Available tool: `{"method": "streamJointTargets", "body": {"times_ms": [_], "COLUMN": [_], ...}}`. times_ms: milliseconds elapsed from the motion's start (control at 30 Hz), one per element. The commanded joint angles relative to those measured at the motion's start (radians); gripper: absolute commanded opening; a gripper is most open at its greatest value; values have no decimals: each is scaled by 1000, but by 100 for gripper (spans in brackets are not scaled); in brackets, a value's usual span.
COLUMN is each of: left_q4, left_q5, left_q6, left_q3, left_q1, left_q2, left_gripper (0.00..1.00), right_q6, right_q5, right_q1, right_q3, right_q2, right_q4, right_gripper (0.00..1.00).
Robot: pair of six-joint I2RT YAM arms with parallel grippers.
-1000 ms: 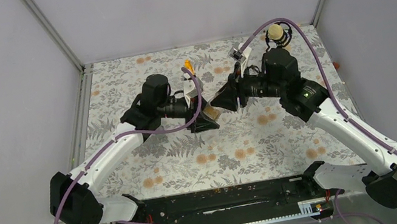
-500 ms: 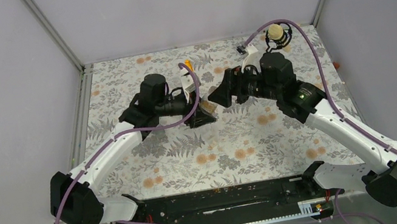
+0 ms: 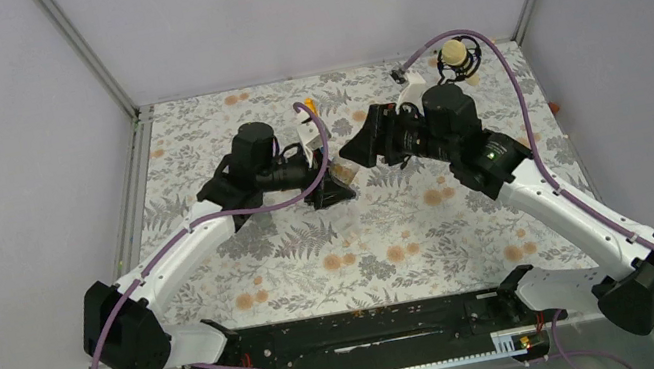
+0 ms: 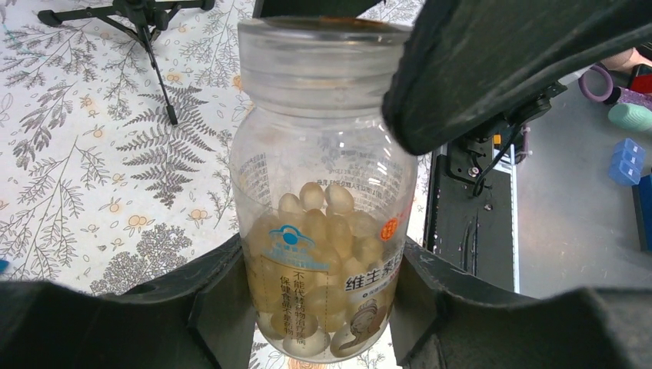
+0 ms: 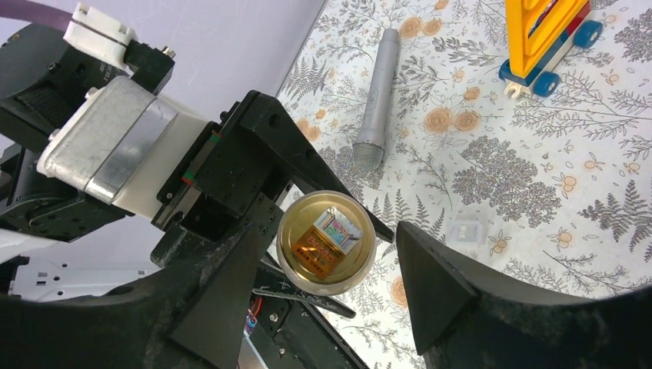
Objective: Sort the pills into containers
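Note:
A see-through jar (image 4: 323,231) half full of pale yellow pills (image 4: 327,219) is held sideways above the floral cloth. My left gripper (image 4: 323,288) is shut on its lower body. The frosted lid (image 4: 321,54) sits on the jar's neck. In the right wrist view that lid (image 5: 326,243) faces the camera, with a gold and silver sticker under it. My right gripper (image 5: 327,246) stands open around the lid, with its right finger clearly apart from it. In the top view my left gripper (image 3: 332,190) and right gripper (image 3: 350,152) meet at mid-table.
A grey microphone (image 5: 378,96) lies on the cloth, near an orange piece on a blue wheeled base (image 5: 546,31). A small see-through object (image 5: 467,231) rests to the right of the jar. A black tripod stand (image 4: 146,31) and a cream ball (image 3: 454,53) stand at the back.
My right gripper has opened off the jar's lid and drawn back a little toward the far side. The left gripper keeps its hold and has shifted slightly toward the far side.

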Motion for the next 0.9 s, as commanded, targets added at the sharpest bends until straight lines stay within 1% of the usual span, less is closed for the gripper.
{"method": "streamJointTargets", "body": {"times_ms": [0, 33, 100, 200, 233, 267, 333, 367, 433, 500, 567, 633, 767, 867], "left_q4": [71, 75, 65, 67, 67, 65, 46, 39, 17, 0, 3, 3, 2, 4], "left_q5": [-34, -57, -78, -78, -77, -72, -54, -41, -2, 43, 95, 170, 330, 345], "left_q6": [-25, -36, -40, -40, -40, -40, -37, -35, -32, -24, -19, -10, 15, 28], "left_q3": [3, 4, 16, 16, 15, 14, 11, 12, 16, 13, 2, -4, -8, -19], "left_q1": [1, 0, 0, 0, 0, 1, 2, 2, 2, 2, 2, 2, 0, -3], "left_q2": [-20, -21, -16, -21, -23, -24, -24, -24, -20, -17, -18, -21, -22, -34], "left_gripper": [0, 0, 0, 0, 0, 0, 0, 0, 0, 0, 0, 0, 0, 0], "right_q6": [59, 63, 63, 39, 21, -5, -93, -143, -249, -327, -367, -395, -430, -474], "right_q5": [32, 36, 29, 10, 7, -1, -36, -82, -222, -391, -526, -607, -685, -744], "right_q1": [11, 11, 12, 11, 11, 10, 3, -7, -41, -79, -116, -139, -155, -157], "right_q3": [51, 50, 53, 53, 52, 54, 55, 54, 40, 18, 18, 29, 59, 84], "right_q2": [31, 33, 37, 31, 22, 13, -14, -27, -55, -80, -88, -84, -68, -57], "right_q4": [8, 9, 9, 22, 26, 25, 25, 26, 36, 46, 36, 15, -21, -55], "right_gripper": [71, 69, 62, 32, 25, 20, 13, 11, 5, 4, 4, 3, 2, 0]}}
